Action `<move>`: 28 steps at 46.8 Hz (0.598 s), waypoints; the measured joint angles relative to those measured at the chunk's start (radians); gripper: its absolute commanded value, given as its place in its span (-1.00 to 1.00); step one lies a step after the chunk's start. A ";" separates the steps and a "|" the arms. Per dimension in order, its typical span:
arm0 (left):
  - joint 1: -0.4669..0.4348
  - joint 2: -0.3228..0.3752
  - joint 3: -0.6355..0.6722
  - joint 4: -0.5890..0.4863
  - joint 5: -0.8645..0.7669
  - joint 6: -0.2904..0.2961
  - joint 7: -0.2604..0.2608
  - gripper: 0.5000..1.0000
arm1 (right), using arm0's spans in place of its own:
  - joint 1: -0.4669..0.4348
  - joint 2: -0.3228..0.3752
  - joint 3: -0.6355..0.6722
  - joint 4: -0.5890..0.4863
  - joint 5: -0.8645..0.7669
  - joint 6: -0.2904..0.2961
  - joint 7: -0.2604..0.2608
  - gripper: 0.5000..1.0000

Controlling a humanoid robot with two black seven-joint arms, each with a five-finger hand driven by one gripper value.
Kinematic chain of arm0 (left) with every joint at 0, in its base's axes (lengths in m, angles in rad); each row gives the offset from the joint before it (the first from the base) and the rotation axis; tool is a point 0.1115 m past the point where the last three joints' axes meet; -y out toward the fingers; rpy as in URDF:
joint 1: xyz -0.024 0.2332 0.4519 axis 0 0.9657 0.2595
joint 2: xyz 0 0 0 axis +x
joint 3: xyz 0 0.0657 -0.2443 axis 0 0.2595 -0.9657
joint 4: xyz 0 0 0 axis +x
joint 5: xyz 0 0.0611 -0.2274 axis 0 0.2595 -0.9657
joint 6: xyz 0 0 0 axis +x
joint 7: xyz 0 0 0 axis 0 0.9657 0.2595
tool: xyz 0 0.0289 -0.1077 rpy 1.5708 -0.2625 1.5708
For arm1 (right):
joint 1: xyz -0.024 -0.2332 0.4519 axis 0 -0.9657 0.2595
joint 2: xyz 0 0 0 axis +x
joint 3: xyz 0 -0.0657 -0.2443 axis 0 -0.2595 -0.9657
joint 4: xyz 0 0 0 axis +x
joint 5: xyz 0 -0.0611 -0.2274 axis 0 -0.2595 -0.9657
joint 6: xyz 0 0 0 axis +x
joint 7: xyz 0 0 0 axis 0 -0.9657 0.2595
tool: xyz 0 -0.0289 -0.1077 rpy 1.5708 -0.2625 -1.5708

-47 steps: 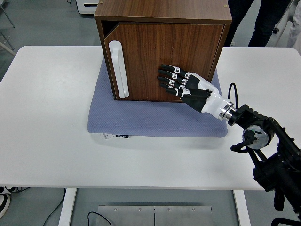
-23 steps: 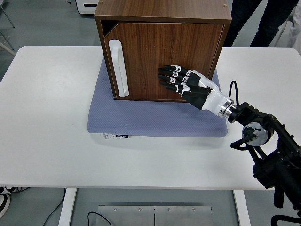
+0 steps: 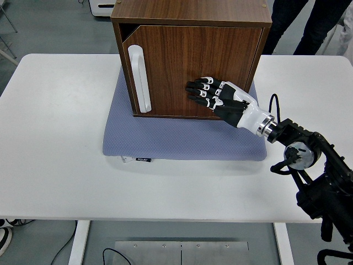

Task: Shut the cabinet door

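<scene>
On the cabinet door point(image 3: 193, 69), right of its white handle point(image 3: 138, 80) | right hand point(image 3: 218, 98) flat against wood | fingers spread, holding nothing | door nearly shut

1. Wooden cabinet point(image 3: 193, 22) stood on a blue-grey mat point(image 3: 165, 141) on the white table point(image 3: 55, 138).
2. Cabinet door point(image 3: 193, 61), with white handle point(image 3: 138, 80) at its left, stood slightly ajar at the left edge.
3. Right hand point(image 3: 218, 98) lay flat against the door's lower right, fingers point(image 3: 198, 88) extended.
4. A person's legs point(image 3: 309, 22) showed at top right.
</scene>
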 measured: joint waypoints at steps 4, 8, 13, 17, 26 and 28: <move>0.000 0.000 0.000 0.000 0.000 0.000 0.000 1.00 | -0.012 0.000 0.001 0.013 0.003 0.010 0.000 1.00; 0.000 0.000 0.000 0.000 0.000 0.000 0.001 1.00 | -0.043 0.000 0.003 0.046 0.005 0.026 0.002 1.00; 0.000 0.000 0.000 0.000 0.000 0.000 0.001 1.00 | -0.086 -0.019 0.004 0.110 0.006 0.050 0.001 1.00; 0.000 0.000 0.000 0.000 0.000 0.000 0.000 1.00 | -0.129 -0.054 0.003 0.172 0.006 0.066 0.001 1.00; 0.000 0.000 0.000 -0.001 0.000 0.000 0.000 1.00 | -0.275 -0.188 0.004 0.346 0.007 0.100 -0.006 1.00; 0.000 0.000 0.000 0.000 0.000 0.000 0.001 1.00 | -0.310 -0.228 0.006 0.382 0.007 0.103 -0.007 1.00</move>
